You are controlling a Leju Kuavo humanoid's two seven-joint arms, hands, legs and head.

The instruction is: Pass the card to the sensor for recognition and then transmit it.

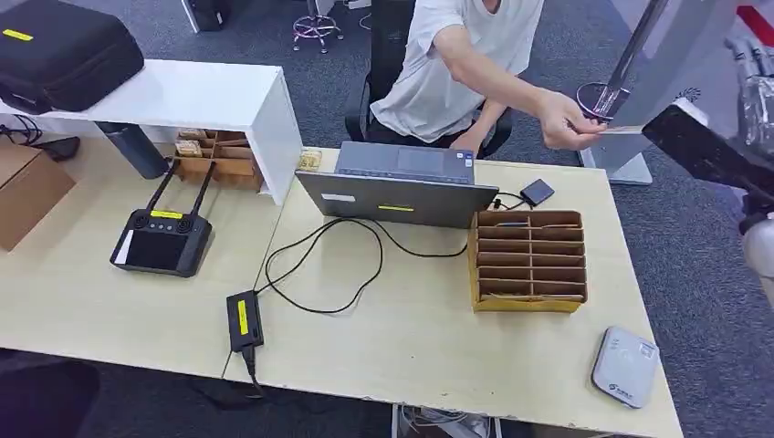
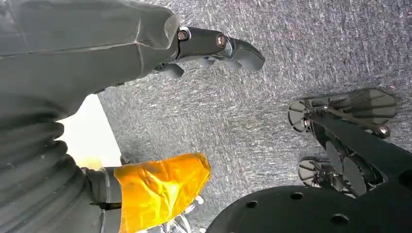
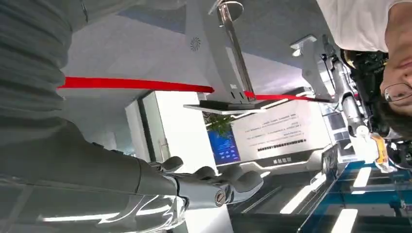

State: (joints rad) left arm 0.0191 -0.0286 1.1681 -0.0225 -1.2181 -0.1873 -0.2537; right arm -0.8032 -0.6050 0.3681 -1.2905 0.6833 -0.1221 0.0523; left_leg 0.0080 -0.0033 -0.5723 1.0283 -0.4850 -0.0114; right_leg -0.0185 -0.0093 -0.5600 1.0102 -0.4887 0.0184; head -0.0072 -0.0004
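A person in a white shirt sits behind the table and reaches out with one hand (image 1: pixel 568 122), pinching a thin pale card (image 1: pixel 622 130). The card's far end meets, in the picture, the camera on my raised right wrist (image 1: pixel 698 146), a dark shape at the right edge. In the right wrist view my right hand (image 3: pixel 214 183) has its fingers (image 3: pixel 243 179) stretched out with nothing between them. The grey-white sensor (image 1: pixel 625 365) lies near the table's front right corner. My left hand (image 2: pixel 214 46) hangs over the carpet and holds nothing, its orange-taped thumb (image 2: pixel 160 189) apart from the fingers.
A cardboard slotted card box (image 1: pixel 529 260) stands right of centre, with a laptop (image 1: pixel 402 187) behind it trailing a cable to a power brick (image 1: pixel 245 319). A black controller (image 1: pixel 162 239) and a white shelf (image 1: pixel 210 96) carrying a black case (image 1: pixel 64 50) sit left.
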